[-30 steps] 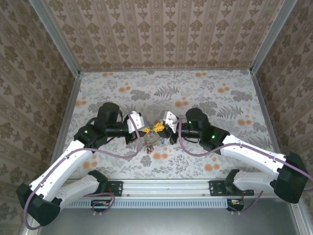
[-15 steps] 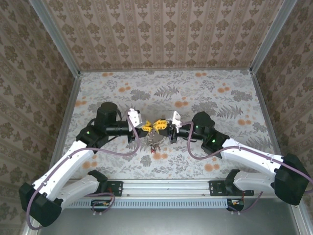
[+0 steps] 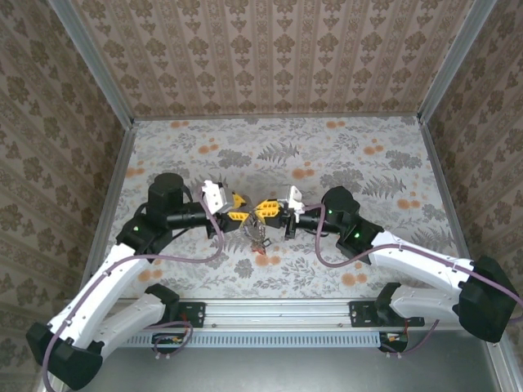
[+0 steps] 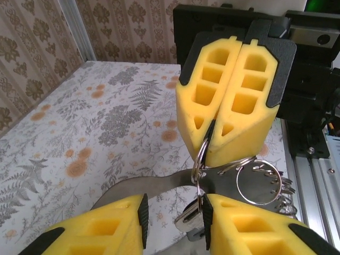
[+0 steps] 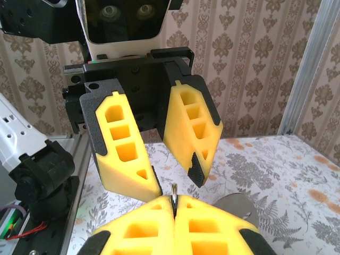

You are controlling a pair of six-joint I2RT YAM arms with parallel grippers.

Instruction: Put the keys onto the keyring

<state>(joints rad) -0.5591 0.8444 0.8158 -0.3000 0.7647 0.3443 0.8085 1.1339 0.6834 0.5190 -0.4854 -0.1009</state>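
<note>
Keyring (image 4: pixel 198 162), thin stiff wire, pinched edge-on between the clamped right jaws above the counter (image 3: pixel 368 155); keys (image 3: pixel 258 235) dangle beneath it, probably light and free to swing. Left jaws stand partly apart, holding nothing, just beside the ring. You would best grip the slippery-looking wire clear of the keys

The keyring (image 4: pixel 199 159) hangs pinched upright, keys (image 4: pixel 187 218) dangling below.
</note>
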